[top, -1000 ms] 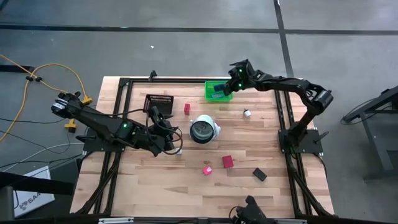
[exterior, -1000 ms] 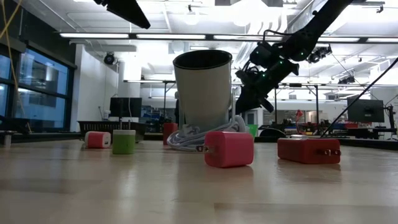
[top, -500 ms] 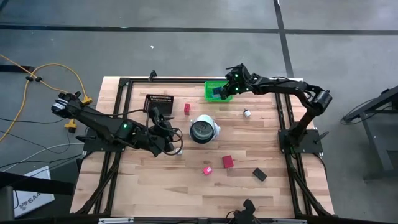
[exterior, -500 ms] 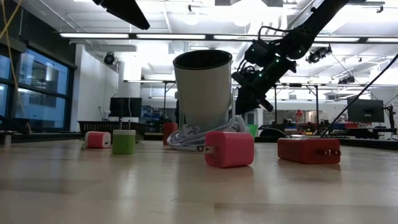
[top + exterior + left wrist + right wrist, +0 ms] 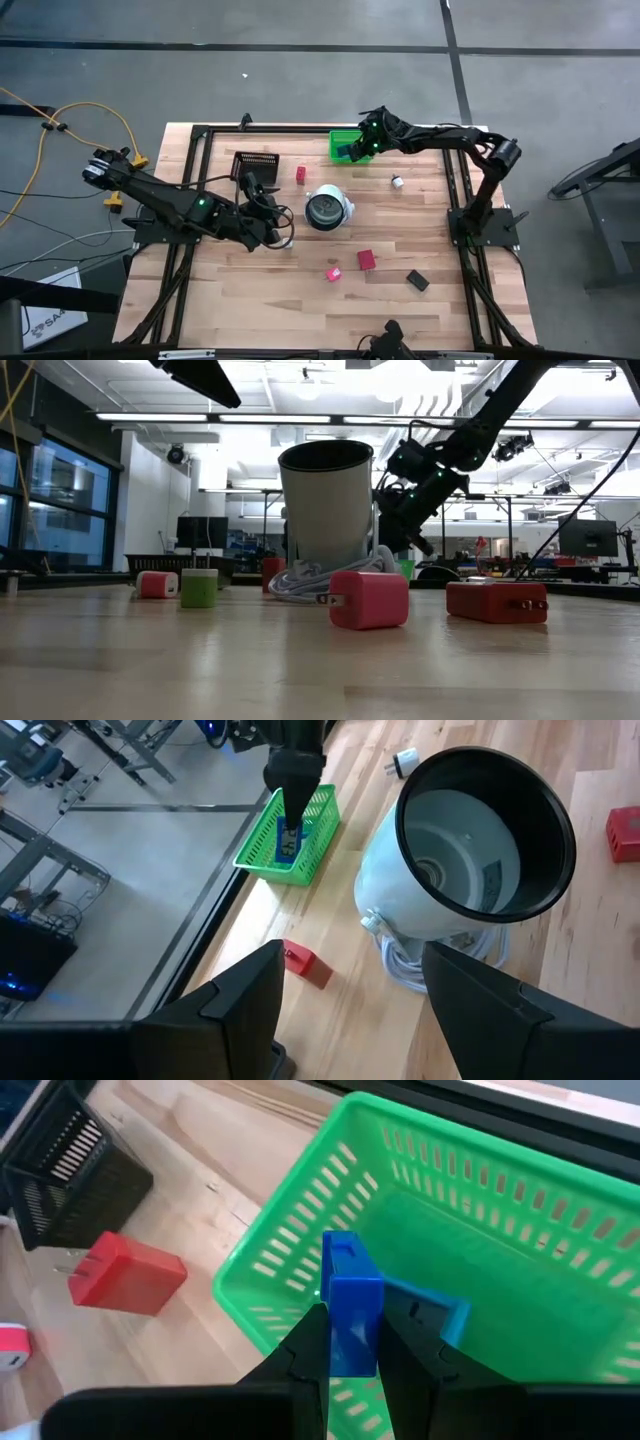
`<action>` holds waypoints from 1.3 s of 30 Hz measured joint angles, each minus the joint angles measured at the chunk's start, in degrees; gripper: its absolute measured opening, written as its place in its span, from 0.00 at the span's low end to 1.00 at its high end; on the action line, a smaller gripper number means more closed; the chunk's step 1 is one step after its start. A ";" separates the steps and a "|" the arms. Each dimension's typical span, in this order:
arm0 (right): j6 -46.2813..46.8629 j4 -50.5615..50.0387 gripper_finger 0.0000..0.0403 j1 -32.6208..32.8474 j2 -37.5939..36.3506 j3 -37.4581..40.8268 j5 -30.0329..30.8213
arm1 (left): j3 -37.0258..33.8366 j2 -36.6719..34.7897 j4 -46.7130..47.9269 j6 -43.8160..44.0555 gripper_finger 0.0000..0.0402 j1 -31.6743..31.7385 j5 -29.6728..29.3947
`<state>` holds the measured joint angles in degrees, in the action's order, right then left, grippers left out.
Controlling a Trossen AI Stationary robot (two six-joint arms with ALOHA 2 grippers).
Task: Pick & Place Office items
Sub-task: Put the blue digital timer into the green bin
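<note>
My right gripper (image 5: 352,1342) is shut on a blue flat rectangle (image 5: 350,1295) and hangs over the green bin (image 5: 350,146) at the far side of the table. A lighter blue piece (image 5: 432,1315) lies inside the bin. My left gripper (image 5: 365,1010) stands open, holding nothing, beside the white round object (image 5: 480,850) near the table's middle. A red block (image 5: 300,175), a small white round bit (image 5: 397,182), a pink block (image 5: 332,273), a red block (image 5: 366,260) and a black piece (image 5: 417,281) rest on the wood. My right gripper pinches the blue rectangle between its two fingers, one on each flat face (image 5: 350,1342), at the end nearest the wrist. The fingers slant down from the table's right side. The piece sticks out past the fingertips, edge-on, over the bin's left wall (image 5: 290,1250).
A black mesh tray (image 5: 255,164) stands left of the bin. The white round object (image 5: 327,209) has a coiled cord (image 5: 300,582) at its foot. In the low view a green block (image 5: 199,587) and a pink block (image 5: 157,584) sit farther back on the left.
My right gripper has gone down and toward the table's left edge, carrying the blue rectangle over the green bin, still shut on it. My left arm has kept still.
</note>
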<state>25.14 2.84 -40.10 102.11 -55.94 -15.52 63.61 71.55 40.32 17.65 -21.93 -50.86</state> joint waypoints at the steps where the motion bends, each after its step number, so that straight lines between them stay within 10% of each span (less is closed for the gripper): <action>1: 0.10 0.14 0.13 0.00 0.03 0.00 0.03 | 0.00 0.00 0.02 0.00 0.57 0.00 -0.01; 39: -2.85 -2.64 0.24 -0.55 0.04 0.00 2.10 | 0.00 0.00 0.02 -0.07 0.57 0.00 0.15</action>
<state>22.28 0.21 -40.64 102.15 -55.94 -13.42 63.61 71.55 40.34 17.58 -21.93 -50.72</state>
